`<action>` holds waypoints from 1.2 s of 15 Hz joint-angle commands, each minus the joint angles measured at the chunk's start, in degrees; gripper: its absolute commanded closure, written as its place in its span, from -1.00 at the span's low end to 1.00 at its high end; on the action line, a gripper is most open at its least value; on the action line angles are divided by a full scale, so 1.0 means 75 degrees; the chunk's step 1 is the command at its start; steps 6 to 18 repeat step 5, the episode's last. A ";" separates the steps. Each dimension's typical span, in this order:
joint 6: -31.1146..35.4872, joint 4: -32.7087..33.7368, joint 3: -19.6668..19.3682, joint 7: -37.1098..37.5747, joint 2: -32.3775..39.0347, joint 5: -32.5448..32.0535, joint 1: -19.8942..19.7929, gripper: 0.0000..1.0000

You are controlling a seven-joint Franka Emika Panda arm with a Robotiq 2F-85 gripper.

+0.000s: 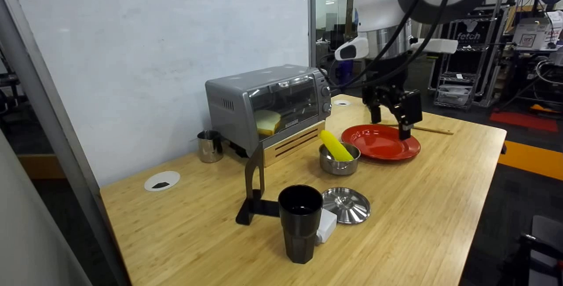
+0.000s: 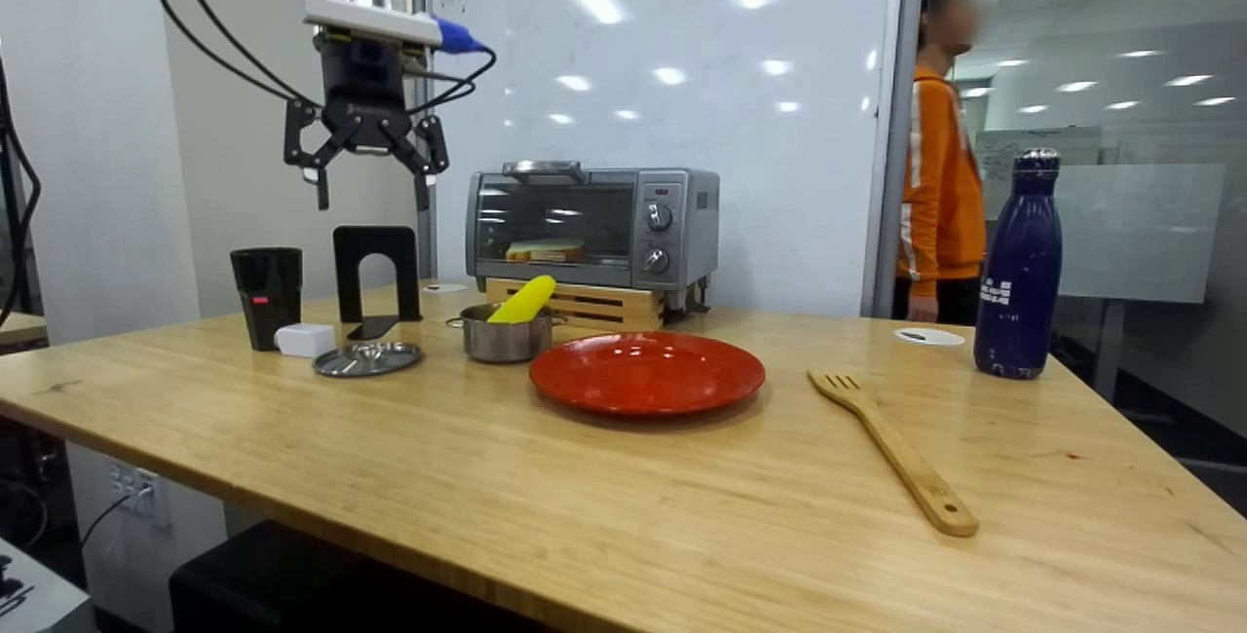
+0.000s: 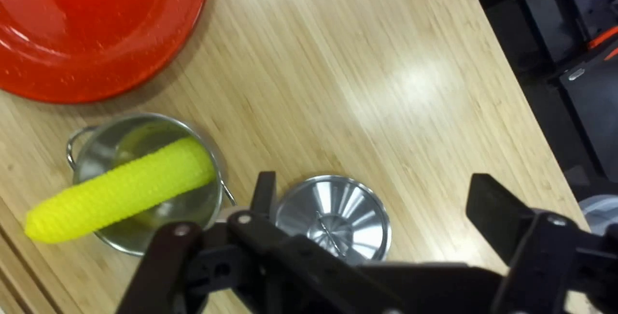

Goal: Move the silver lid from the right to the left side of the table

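Note:
The silver lid [image 1: 347,207] lies flat on the light wooden table [image 1: 409,215], beside a white block and the small metal bowl. It also shows in an exterior view [image 2: 366,360] and in the wrist view [image 3: 345,207]. A thin wire handle stands at its middle. My gripper [image 2: 372,197] is open and empty, high above the table and over the lid's area. In the wrist view the gripper [image 3: 379,200] has its fingers wide apart, with the lid seen between them, nearer the left finger. The gripper's linkage hides the lid's lower left part.
A black cup [image 1: 300,224], a white block [image 1: 327,225] and a black bookend [image 2: 377,273] stand close to the lid. A metal bowl [image 2: 502,336] holds yellow corn [image 3: 125,188]. A red plate [image 2: 648,375], toaster oven [image 2: 594,224], wooden fork [image 2: 896,453] and blue bottle [image 2: 1020,268] are also there.

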 commanded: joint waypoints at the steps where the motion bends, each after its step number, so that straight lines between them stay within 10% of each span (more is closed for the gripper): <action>1: 0.0084 -0.0496 -0.0297 0.0987 -0.0731 0.0098 -0.0173 -1.00; 18: 0.0023 -0.0359 -0.0531 0.1416 -0.0760 0.0079 -0.0117 -1.00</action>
